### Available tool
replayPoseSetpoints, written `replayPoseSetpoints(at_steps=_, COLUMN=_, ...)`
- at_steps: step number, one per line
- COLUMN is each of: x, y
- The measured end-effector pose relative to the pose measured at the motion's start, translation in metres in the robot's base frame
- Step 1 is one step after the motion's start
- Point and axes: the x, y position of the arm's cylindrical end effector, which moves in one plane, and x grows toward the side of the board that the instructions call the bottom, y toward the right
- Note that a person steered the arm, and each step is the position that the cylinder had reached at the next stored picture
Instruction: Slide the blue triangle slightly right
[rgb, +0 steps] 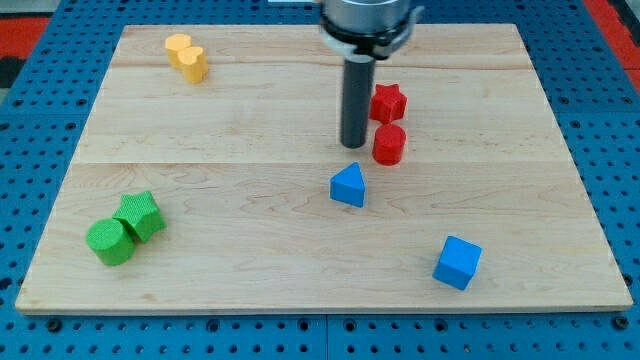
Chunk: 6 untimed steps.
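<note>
The blue triangle (348, 186) lies near the middle of the wooden board (250, 130). My tip (353, 145) is just above it towards the view's top, a short gap away and not touching it. The tip stands just left of a red cylinder (389, 144) and below-left of a red star-shaped block (387, 102).
A blue cube (458, 262) lies at the lower right. A green cylinder (110, 241) and a green star block (140, 215) sit together at the lower left. A yellow block (186, 56) lies at the upper left. Blue pegboard (30, 140) surrounds the board.
</note>
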Motion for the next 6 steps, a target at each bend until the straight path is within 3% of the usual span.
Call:
replayPoseSetpoints(at_steps=2, x=0.050, y=-0.017)
replayPoseSetpoints(at_steps=6, x=0.079, y=0.027)
